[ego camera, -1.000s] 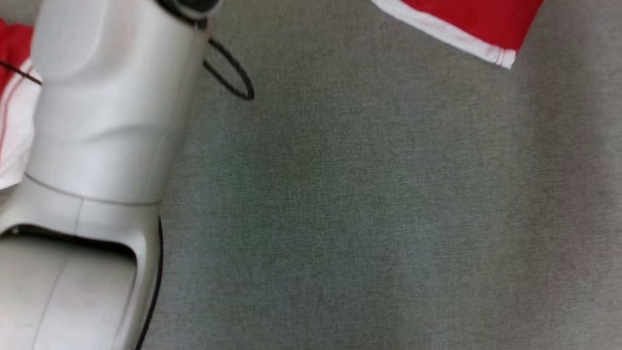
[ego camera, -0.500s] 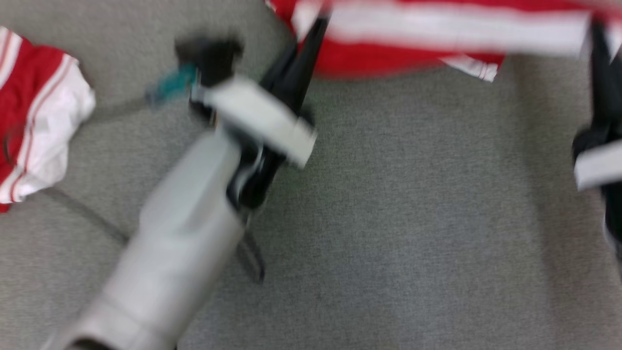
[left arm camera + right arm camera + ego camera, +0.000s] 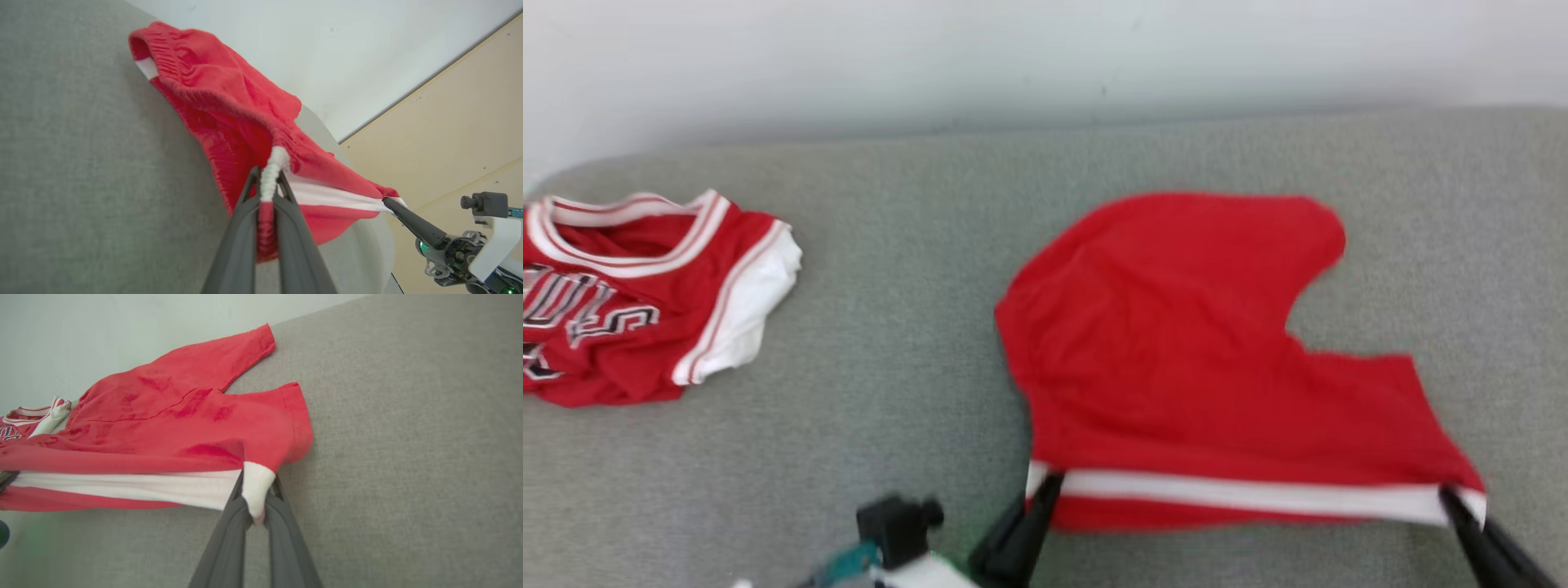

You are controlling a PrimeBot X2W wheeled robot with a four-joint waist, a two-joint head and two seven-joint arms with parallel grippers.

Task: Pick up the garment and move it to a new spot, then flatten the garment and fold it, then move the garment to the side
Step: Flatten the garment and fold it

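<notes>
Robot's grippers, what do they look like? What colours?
The left gripper and right gripper each have two long, thin, dark grey fingers tapering to points. Behind the right one's fingers sit a black wrist with green lights, a white bracket and a small black camera.

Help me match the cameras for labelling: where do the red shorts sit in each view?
Head view: red shorts, right of centre, lower half.
Left wrist view: red shorts, centre, upper left to lower right.
Right wrist view: red shorts, left half, mid-height.
Shared landmark: the white stripe pulled taut along one edge.
</notes>
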